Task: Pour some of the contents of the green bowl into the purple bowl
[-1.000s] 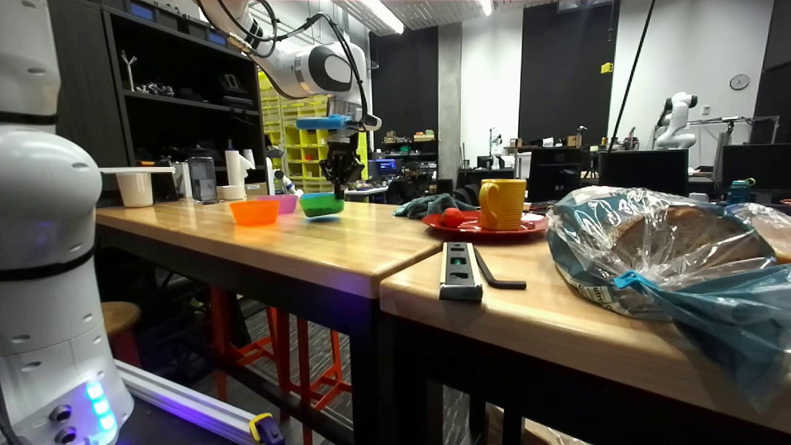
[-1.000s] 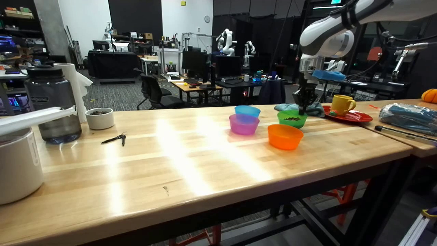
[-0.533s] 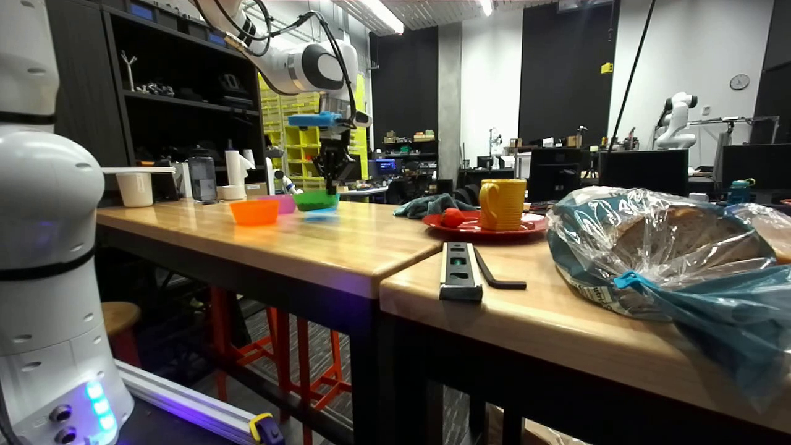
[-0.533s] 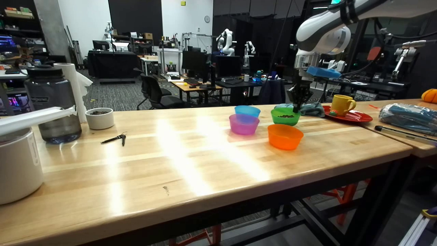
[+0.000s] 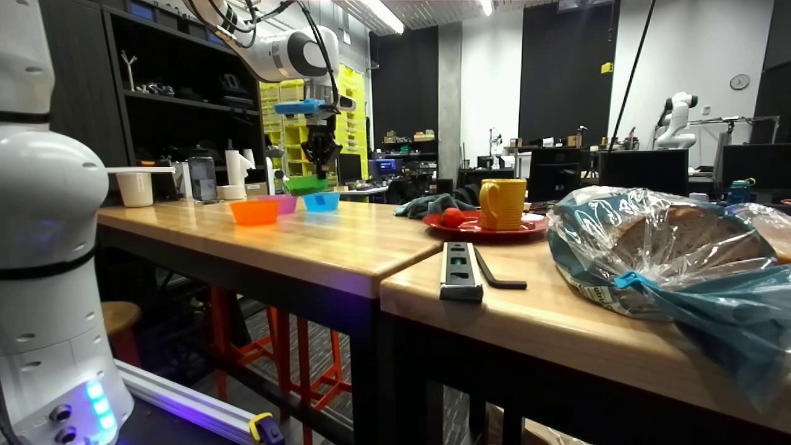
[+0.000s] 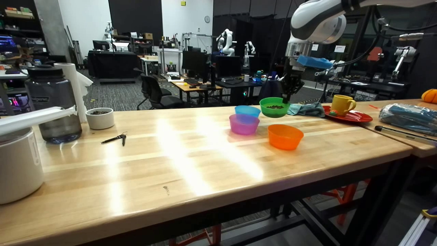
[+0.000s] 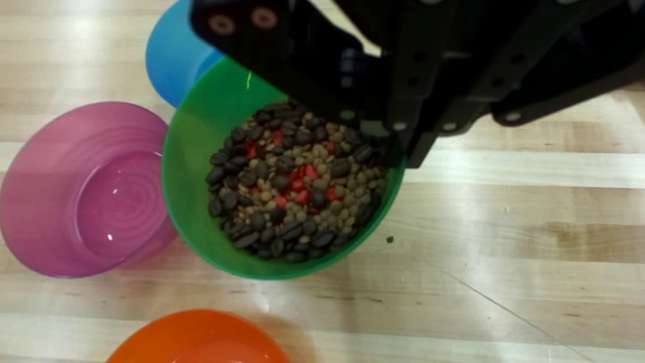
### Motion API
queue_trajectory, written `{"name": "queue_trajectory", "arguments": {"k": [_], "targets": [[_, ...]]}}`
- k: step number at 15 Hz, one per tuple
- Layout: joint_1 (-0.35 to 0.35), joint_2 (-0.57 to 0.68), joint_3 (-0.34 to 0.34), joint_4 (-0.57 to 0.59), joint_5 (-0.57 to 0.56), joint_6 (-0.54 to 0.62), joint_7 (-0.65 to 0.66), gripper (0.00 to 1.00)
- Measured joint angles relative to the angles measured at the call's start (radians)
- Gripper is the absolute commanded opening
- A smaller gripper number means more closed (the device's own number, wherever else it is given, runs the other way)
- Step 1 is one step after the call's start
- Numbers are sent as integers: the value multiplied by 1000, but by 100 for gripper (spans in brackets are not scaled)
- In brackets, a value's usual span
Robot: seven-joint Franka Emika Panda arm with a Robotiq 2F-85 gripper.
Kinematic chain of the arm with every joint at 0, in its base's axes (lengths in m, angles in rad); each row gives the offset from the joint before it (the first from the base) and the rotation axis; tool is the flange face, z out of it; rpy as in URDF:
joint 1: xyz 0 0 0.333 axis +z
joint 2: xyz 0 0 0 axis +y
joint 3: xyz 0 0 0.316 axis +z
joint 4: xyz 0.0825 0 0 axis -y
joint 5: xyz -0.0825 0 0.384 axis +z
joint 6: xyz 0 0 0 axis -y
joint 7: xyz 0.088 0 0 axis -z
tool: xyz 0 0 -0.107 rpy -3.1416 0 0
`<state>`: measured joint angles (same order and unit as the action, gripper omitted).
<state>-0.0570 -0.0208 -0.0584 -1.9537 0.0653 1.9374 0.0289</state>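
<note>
My gripper (image 7: pixel 407 154) is shut on the rim of the green bowl (image 7: pixel 189 201), one finger inside the wall and one outside. The bowl holds dark beans, small tan pieces and red bits, heaped inside in the wrist view. In both exterior views the green bowl (image 5: pixel 303 186) (image 6: pixel 273 113) hangs above the table, roughly level, below the gripper (image 5: pixel 322 174) (image 6: pixel 286 99). Beside it, lower down, stands the purple bowl (image 7: pixel 75 166) (image 6: pixel 243 126) (image 5: pixel 285 204), upright on the table; the visible part of its inside looks bare in the wrist view.
A blue bowl (image 6: pixel 251 110) (image 7: pixel 174 55) stands right behind the purple one. Nearer the table's front edge is an orange bowl (image 6: pixel 285 137) (image 5: pixel 254 212). A red plate (image 6: pixel 358 118) with a yellow mug (image 6: pixel 341 104) and a teal cloth (image 6: pixel 307 110) lie to the side.
The green bowl has risen with my gripper and shifted sideways toward the blue and purple bowls. The blue bowl now shows fully beneath it in an exterior view. The grip has stayed the same.
</note>
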Motion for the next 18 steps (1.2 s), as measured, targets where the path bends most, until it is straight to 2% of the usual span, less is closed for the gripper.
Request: {"name": "queue_trajectory", "arguments": {"k": [8, 18], "targets": [[27, -14, 41, 6, -51, 54, 76, 1], [71, -4, 88, 17, -47, 124, 90, 1]]}}
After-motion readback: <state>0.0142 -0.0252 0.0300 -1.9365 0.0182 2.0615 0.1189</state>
